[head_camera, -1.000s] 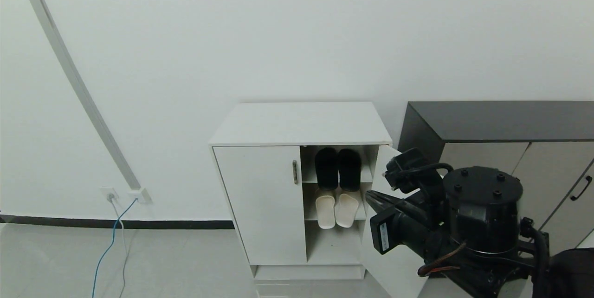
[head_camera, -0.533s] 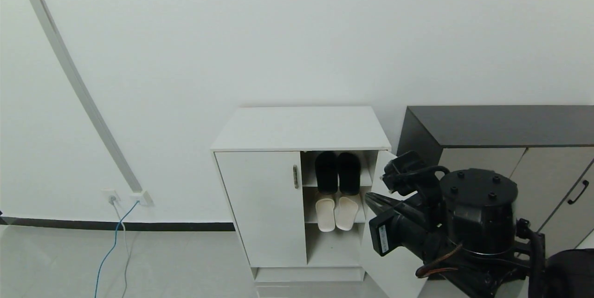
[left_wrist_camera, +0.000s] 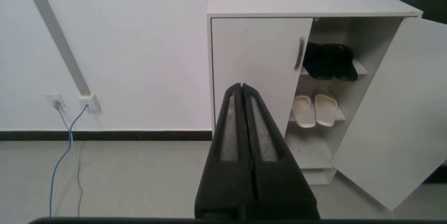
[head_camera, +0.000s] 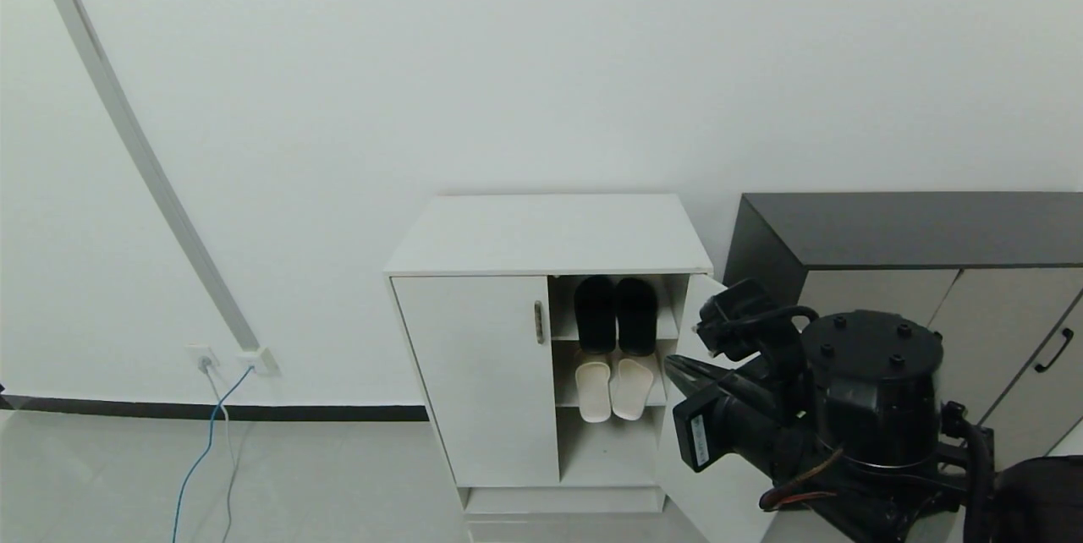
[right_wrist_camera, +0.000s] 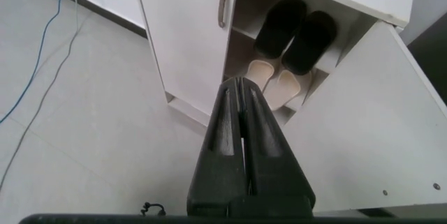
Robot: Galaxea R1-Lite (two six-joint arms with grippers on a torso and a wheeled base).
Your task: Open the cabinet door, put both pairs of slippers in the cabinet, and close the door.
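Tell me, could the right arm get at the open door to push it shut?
Probably yes: the door stands open right beside the shut right pincer, with nothing between them.

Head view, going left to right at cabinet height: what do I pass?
Wall socket → closed left door → door handle → black slippers on the shelf above white slippers → open right door → dark sideboard.
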